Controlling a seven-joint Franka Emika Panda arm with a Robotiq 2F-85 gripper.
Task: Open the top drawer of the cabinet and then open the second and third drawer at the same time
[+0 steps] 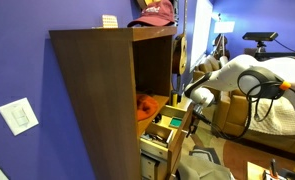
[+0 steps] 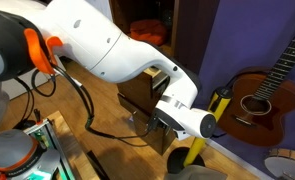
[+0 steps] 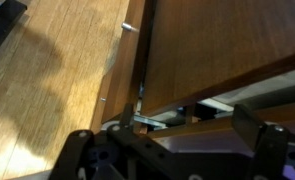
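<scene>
A tall brown wooden cabinet (image 1: 92,100) stands against a purple wall. Its drawers face the arm and are pulled out: the shelf above (image 1: 150,104) holds something orange, with the drawers below. My gripper (image 1: 194,100) is at the drawer fronts, at about the height of the top drawer. It also shows in an exterior view (image 2: 165,118), next to a dark wooden drawer (image 2: 139,90). In the wrist view the fingers (image 3: 187,128) are spread apart, with a wooden drawer panel (image 3: 217,50) right above and a wooden edge between them.
A red cap (image 1: 155,12) lies on top of the cabinet. A guitar (image 2: 262,100) leans on the wall beside a yellow stand (image 2: 202,135). A brown armchair (image 1: 232,112) stands behind the arm. A wall switch (image 1: 20,116) is beside the cabinet.
</scene>
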